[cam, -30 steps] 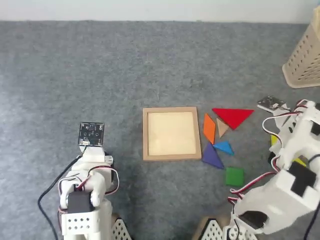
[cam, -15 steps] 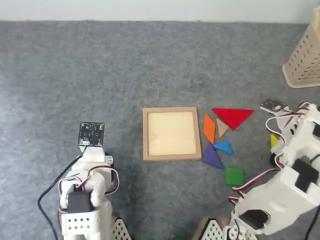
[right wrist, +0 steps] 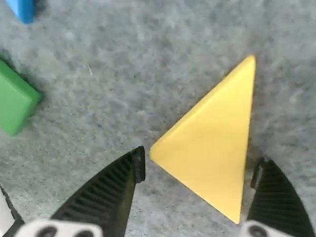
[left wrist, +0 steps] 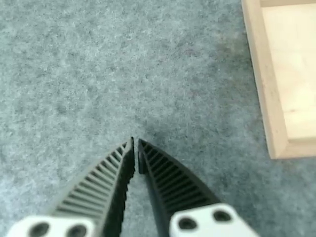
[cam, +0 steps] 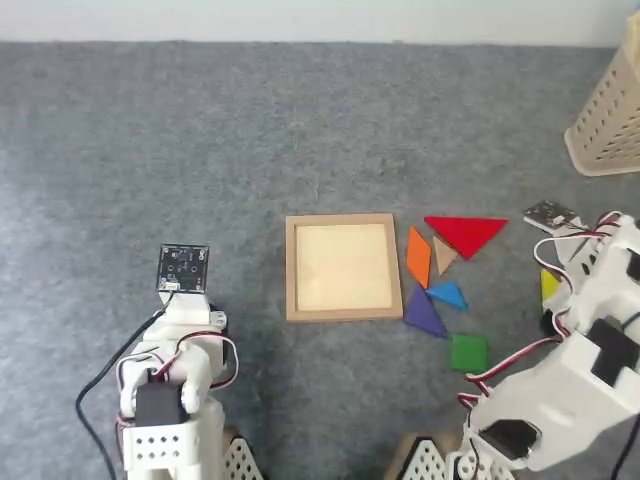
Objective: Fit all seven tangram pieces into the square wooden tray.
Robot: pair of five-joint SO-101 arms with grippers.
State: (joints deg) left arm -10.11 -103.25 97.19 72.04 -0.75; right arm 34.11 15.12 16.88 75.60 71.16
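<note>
On the grey worktop [cam: 200,130] the square wooden tray [cam: 340,217] is left bare, with six pieces [cam: 418,257] gathered just beside it. The yellow triangle [right wrist: 212,153] lies apart and is straddled by the right tool [right wrist: 199,164], spread wide, judged ready for grasping. The left tool [left wrist: 136,145] is clenched on nothing near the tray

Left arm [cam: 165,390], lower left of high view: white printed shell, black servo, red/white/black wire loops, black cable, square black board [cam: 183,268] on the wrist. Right arm [cam: 570,390], lower right: same white build, red-white wires. Left gripper [left wrist: 135,143] and right gripper [right wrist: 197,163]: black ribbed fingers, white bases with screw holes.
</note>
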